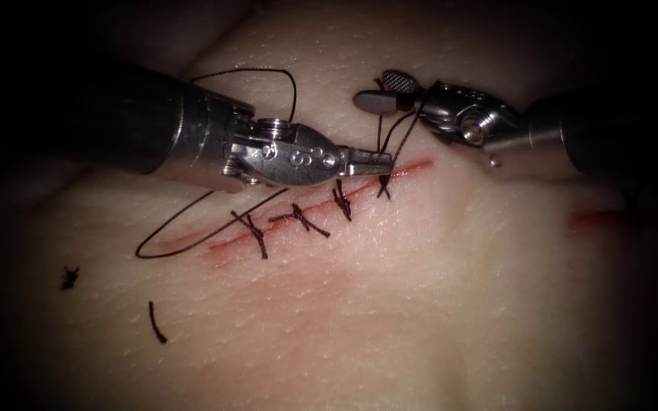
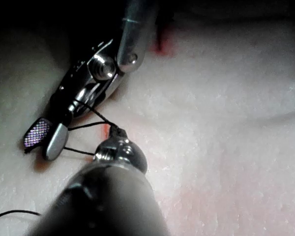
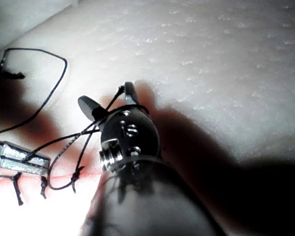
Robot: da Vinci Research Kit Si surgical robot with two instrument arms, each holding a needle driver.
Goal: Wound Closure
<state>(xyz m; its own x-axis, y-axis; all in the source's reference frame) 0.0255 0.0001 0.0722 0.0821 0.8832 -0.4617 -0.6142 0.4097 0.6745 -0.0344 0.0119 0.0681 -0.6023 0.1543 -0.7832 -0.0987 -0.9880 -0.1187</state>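
Dark thread point(image 1: 390, 144) runs up from the newest stitch point(image 1: 383, 185) to the right tool point(image 1: 384, 88), whose jaws stand parted with strands draped across the wrist behind them. The left tool point(image 1: 367, 160) is nearer — jaws closed, apparently pinching thread just beside that stitch on the cut point(image 1: 321, 205). I cannot make out the needle.
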